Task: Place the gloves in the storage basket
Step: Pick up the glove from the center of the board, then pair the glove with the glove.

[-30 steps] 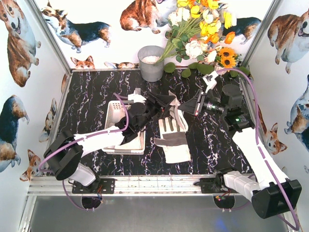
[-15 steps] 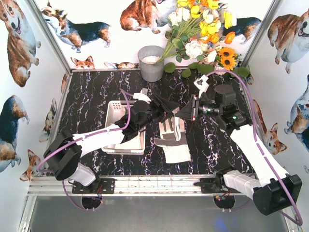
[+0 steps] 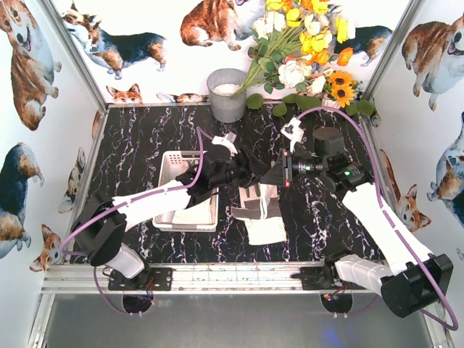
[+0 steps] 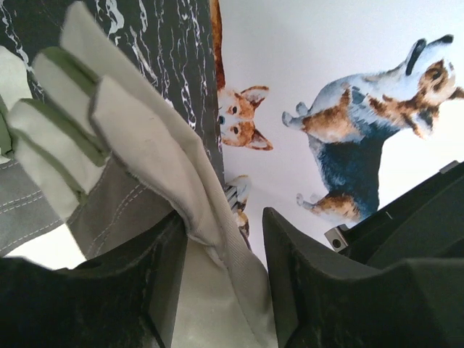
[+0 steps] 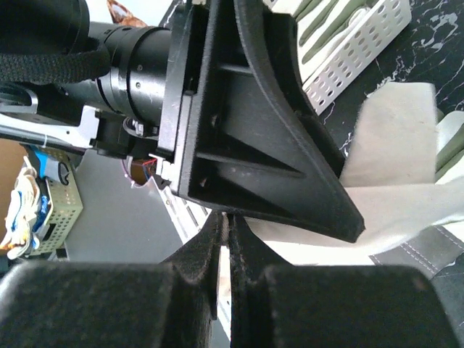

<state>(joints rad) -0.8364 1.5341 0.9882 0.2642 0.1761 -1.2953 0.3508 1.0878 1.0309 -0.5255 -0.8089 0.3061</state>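
Inside the storage basket (image 3: 174, 161) lies one glove (image 3: 196, 212), while the right gripper pinches, and the left (image 3: 255, 164) closes on, a raised glove (image 4: 156, 170) beside it.

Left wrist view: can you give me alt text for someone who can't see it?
A cream-white glove with grey patches hangs between the left gripper's black fingers, its fingertips pointing up and left. Behind it are the dark marbled table and a white wall printed with corgis.

Both end effectors have closed in above the glove (image 3: 259, 210), the right end effector (image 3: 274, 174) nearest the left end effector (image 3: 255, 168)
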